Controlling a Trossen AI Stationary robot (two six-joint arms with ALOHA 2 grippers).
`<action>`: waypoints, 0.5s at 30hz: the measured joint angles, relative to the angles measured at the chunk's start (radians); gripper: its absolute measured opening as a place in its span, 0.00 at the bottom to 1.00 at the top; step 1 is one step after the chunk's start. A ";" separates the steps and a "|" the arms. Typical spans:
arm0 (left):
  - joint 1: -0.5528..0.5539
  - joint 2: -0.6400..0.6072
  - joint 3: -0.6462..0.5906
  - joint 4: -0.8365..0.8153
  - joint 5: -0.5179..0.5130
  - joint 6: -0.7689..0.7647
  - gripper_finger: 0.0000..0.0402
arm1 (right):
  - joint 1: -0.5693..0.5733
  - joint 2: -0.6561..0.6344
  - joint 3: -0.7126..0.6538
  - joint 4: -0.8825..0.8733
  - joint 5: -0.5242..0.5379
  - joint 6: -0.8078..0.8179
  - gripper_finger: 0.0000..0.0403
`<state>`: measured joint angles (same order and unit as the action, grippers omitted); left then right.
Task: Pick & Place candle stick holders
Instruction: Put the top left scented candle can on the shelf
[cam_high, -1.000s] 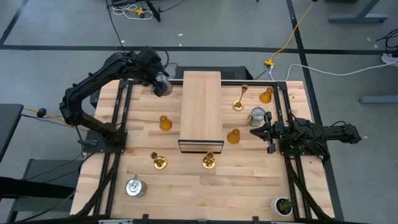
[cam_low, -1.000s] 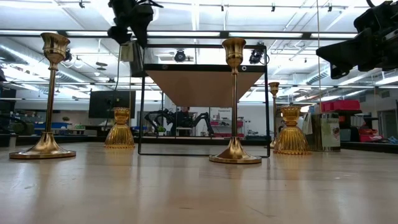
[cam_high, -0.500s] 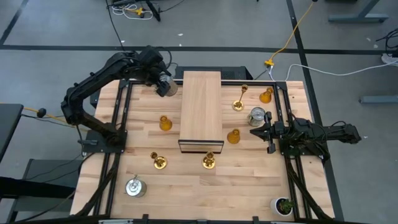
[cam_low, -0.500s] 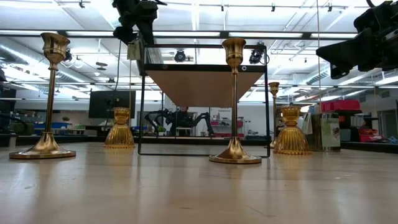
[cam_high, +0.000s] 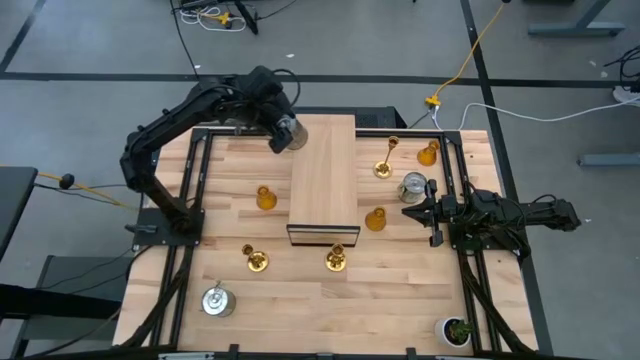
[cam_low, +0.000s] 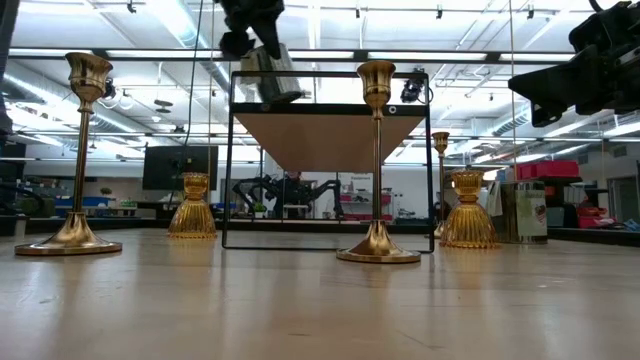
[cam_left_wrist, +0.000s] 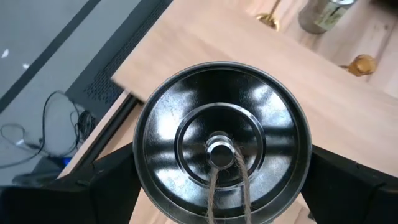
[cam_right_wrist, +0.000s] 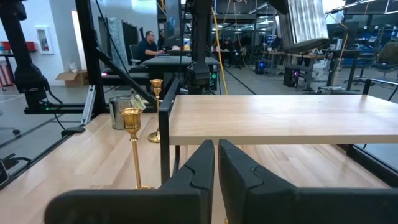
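My left gripper (cam_high: 286, 131) is shut on a silver metal can (cam_left_wrist: 221, 140), held in the air over the far left corner of the raised wooden platform (cam_high: 323, 175); the can also shows in the low view (cam_low: 270, 76). My right gripper (cam_high: 406, 212) is shut and empty, above the table at the right, beside a second silver can (cam_high: 413, 186). A third can (cam_high: 215, 300) stands at the near left. Three gold candlesticks (cam_high: 256, 260), (cam_high: 336, 260), (cam_high: 385, 165) and three amber holders (cam_high: 265, 197), (cam_high: 376, 219), (cam_high: 428, 153) stand on their bases on the table. My left gripper pinches the can between its two fingers (cam_left_wrist: 115, 180), one on each opposite side of the outer wall (cam_left_wrist: 142, 163). The fingers come from above, and the can's closed end, with a knob and twine, faces up toward the wrist. The can is lifted clear, tilted, hanging below the fingers.
The platform stands on a thin black frame (cam_low: 228, 170) in the middle of the table. A small green potted plant (cam_high: 457, 331) stands at the near right corner. Black rails (cam_high: 196, 170) run along the table's left and right sides.
My left gripper has carried the can toward the table's right edge, from beside the platform's far left corner to over that corner. The can has stayed in the hold, clear of the table and tilted.
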<state>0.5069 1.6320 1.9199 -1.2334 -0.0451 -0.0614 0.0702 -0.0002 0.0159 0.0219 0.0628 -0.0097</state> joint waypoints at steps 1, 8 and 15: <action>-0.007 0.011 0.014 -0.001 0.000 0.005 0.92 | 0.000 0.000 0.000 0.000 0.000 0.000 0.07; -0.052 0.057 0.046 0.007 -0.001 0.032 0.92 | 0.000 0.000 0.000 0.000 0.000 0.000 0.07; -0.095 0.087 0.044 0.032 0.010 0.033 0.92 | 0.000 0.000 0.000 0.000 0.000 0.000 0.07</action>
<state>0.4122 1.7186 1.9643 -1.2010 -0.0354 -0.0287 0.0703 -0.0002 0.0158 0.0219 0.0628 -0.0101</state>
